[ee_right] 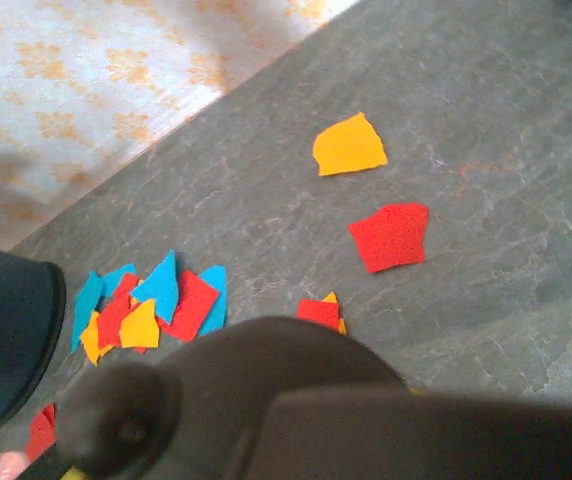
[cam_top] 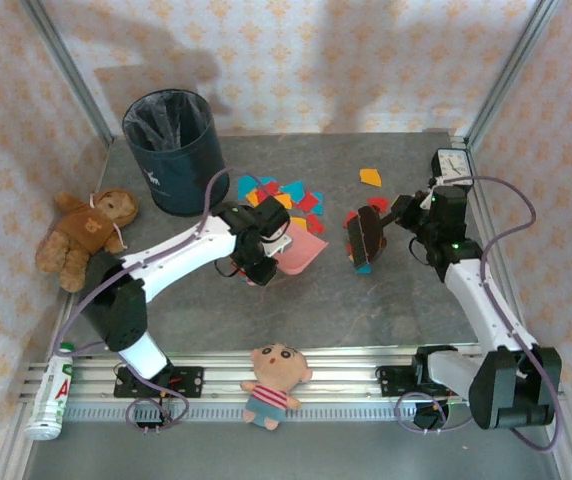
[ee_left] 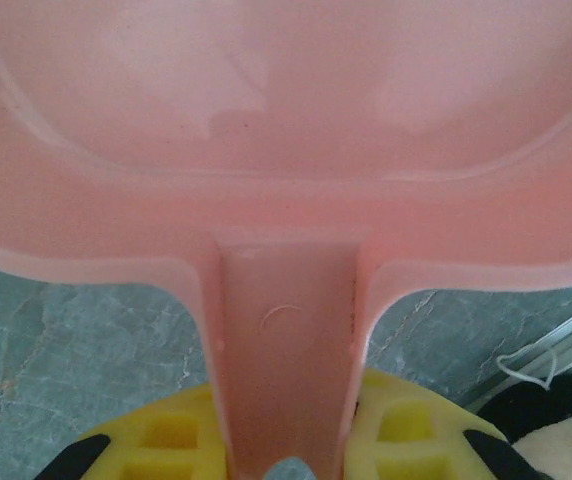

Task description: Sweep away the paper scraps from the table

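A cluster of red, blue and yellow paper scraps (cam_top: 281,194) (ee_right: 156,305) lies on the table (cam_top: 366,310) beside the bin. Apart from it lie an orange scrap (cam_top: 370,177) (ee_right: 349,146) and a red one (cam_top: 378,204) (ee_right: 393,236). My left gripper (cam_top: 264,246) (ee_left: 286,445) is shut on the handle of the pink dustpan (cam_top: 302,250) (ee_left: 286,150), its yellow fingers (ee_left: 166,435) on either side of the handle. The dustpan's mouth sits just below the cluster. My right gripper (cam_top: 390,216) is shut on a dark brush (cam_top: 364,238) (ee_right: 296,400), which is in the air above the right-hand scraps.
A dark bin (cam_top: 171,150) with a liner stands at the back left. A teddy bear (cam_top: 86,232) lies at the left edge. A doll (cam_top: 274,380) rests on the aluminium rail (cam_top: 346,372) at the front, and a bottle (cam_top: 54,395) lies at the front left.
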{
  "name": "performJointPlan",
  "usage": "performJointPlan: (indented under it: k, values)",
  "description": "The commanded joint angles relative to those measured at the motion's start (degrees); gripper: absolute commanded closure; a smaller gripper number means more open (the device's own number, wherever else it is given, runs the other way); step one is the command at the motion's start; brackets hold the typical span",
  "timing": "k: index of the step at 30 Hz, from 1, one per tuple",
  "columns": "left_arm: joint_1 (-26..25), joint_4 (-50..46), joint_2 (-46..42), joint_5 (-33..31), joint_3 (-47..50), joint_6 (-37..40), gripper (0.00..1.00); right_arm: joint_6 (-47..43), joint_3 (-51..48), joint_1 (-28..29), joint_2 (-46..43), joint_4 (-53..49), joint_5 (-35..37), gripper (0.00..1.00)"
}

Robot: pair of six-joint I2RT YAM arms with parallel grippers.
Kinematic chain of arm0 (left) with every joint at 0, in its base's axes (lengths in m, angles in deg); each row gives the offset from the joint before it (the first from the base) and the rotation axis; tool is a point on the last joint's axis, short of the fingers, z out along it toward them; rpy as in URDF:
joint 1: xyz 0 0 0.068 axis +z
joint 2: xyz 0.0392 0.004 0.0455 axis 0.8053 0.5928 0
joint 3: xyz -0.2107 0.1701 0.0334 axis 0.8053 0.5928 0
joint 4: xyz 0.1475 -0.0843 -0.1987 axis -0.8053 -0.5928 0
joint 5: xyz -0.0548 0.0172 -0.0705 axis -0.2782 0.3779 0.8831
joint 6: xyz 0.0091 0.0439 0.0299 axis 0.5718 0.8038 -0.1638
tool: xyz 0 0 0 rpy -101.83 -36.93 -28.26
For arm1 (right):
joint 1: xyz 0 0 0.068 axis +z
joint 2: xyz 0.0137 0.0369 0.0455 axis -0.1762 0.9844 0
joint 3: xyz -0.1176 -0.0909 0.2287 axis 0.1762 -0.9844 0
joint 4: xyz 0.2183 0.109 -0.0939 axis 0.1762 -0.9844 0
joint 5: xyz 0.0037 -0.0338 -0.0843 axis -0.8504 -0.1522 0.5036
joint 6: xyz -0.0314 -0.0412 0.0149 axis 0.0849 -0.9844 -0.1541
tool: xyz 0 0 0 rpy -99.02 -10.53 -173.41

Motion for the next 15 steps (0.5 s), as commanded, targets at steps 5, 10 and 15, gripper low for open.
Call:
performJointPlan:
  k: [5, 10, 15]
  values:
    - [-4.2, -5.5, 7.1, -1.7, -6.1, 5.6, 1.00, -10.5, 5.7, 2.8, -5.3, -10.9, 11.0, 1.00]
    - [-7.0, -9.8, 12.6, -2.3, -10.5, 8.5, 1.00, -15.8, 6.2, 4.8, -7.3, -16.3, 19.7, 1.00]
    - [-7.8, -12.6, 17.0, -2.4, -13.9, 9.9, 1.00, -19.1, 3.6, 7.4, -9.2, -16.1, 24.4, 1.00]
